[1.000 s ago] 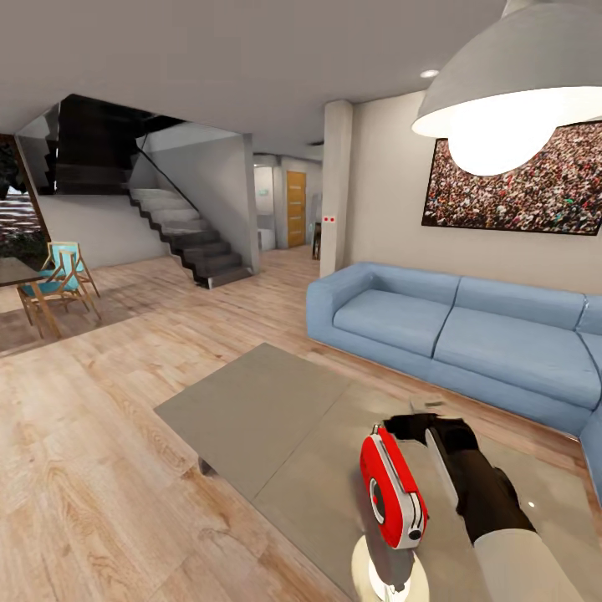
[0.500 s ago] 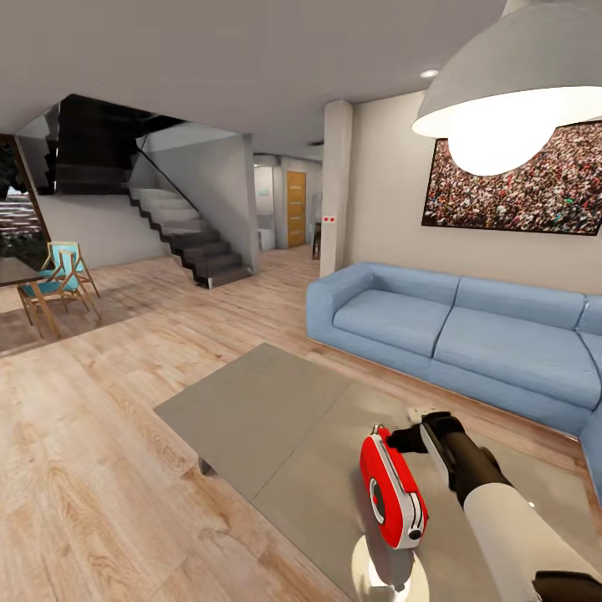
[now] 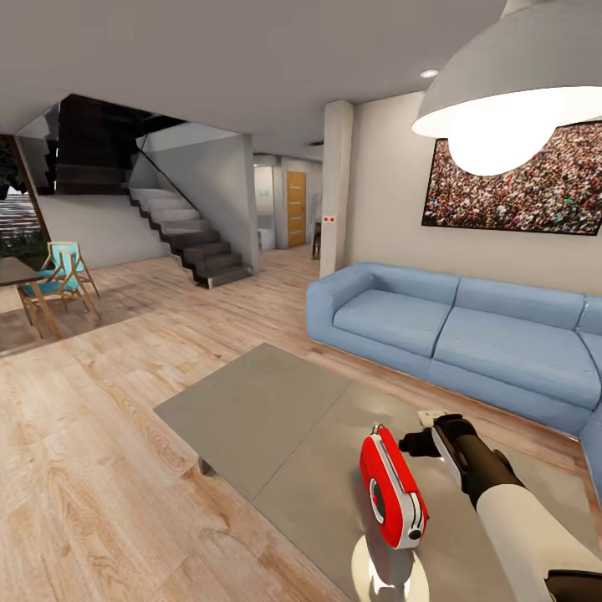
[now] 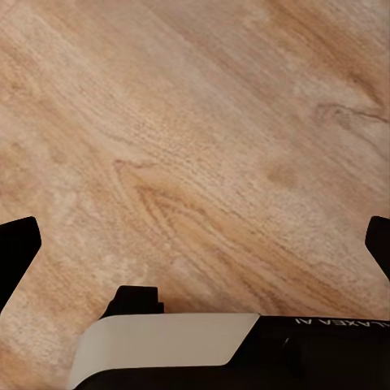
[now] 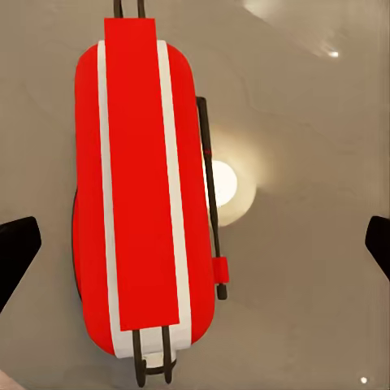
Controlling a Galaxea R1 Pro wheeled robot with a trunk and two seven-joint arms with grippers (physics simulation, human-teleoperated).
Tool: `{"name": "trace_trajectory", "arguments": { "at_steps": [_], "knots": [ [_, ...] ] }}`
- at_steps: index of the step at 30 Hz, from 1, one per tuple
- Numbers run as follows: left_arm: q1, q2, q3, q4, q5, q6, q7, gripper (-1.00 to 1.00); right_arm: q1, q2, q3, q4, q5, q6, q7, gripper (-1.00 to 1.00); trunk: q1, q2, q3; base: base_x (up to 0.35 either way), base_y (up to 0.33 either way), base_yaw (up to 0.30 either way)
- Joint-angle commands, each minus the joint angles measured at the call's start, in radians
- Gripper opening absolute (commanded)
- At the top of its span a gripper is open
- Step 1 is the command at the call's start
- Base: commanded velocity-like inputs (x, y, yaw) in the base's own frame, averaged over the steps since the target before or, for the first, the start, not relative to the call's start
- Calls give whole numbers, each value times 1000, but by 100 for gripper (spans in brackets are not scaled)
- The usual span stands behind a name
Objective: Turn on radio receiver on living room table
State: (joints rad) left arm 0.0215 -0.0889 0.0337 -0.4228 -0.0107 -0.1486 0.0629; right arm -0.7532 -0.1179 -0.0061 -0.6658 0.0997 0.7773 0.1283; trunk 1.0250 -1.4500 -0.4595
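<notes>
Since drawn back from radio receiver (image 3: pixel 392 488), right pincer (image 3: pixel 415 440) spread, just above table (image 3: pixel 259 410).

1. My right arm enters the head view from about 5 o'clock and runs up toward the frame's centre. Its forearm is white, and the wrist section beyond it is black.
2. My right gripper (image 3: pixel 420 441) sits at the arm's far end, pointing toward 9 o'clock in the head view.
3. In the right wrist view my right fingertips (image 5: pixel 18 250) appear as dark tips at the two side edges, set wide apart, with nothing held between them.
4. In the left wrist view my left fingertips (image 4: pixel 19 244) also show as dark tips at the side edges, spread wide and holding nothing.
5. The left gripper body shows black with a white panel at 6 o'clock of that view.
</notes>
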Motion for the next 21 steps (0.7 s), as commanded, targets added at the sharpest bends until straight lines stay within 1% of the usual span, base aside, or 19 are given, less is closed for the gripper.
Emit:
{"name": "trace_trajectory", "arguments": {
  "at_steps": [1, 8, 10, 13, 14, 15, 16, 19, 21],
  "knots": [
    [0, 0, 0, 0, 0, 0, 0, 100, 0, 0, 1, 0, 0, 0, 0, 100, 0, 0, 0, 0, 0, 0],
    [0, 0, 0, 0, 0, 0, 0, 100, 0, 2, 3, 0, 1, -3, 2, 100, 0, 0, 0, 0, 0, 0],
    [0, 0, 0, 0, 0, 0, 0, 100, 0, 4, 10, 0, 1, -4, 2, 100, 0, 0, 0, 0, 0, 0],
    [0, 0, 0, 0, 0, 0, 0, 100, 1, 6, 60, 0, 0, -5, 2, 100, 0, 0, 0, 0, 0, 0],
    [0, 0, 0, 0, 0, 0, 0, 100, 1, 7, 87, 1, -2, -5, 2, 100, 0, 0, 0, 0, 0, 0],
    [0, 0, 0, 0, 0, 0, 0, 100, 1, 7, 99, 1, -2, -5, 3, 100, 0, 0, 0, 0, 0, 0],
    [0, 0, 0, 0, 0, 0, 0, 100, 1, 8, 136, 5, -5, -7, 3, 100, 0, 0, 0, 5, 0, 0],
    [0, 0, 0, 0, 0, 0, 0, 100, 2, 9, 146, 13, -6, -7, 7, 100, 0, 0, 0, 51, 22, 0],
    [0, 0, 0, 0, 0, 0, 0, 100, 2, 9, 148, 15, -6, -7, 24, 100, 0, 0, 0, 128, 87, 0]
  ]
}}
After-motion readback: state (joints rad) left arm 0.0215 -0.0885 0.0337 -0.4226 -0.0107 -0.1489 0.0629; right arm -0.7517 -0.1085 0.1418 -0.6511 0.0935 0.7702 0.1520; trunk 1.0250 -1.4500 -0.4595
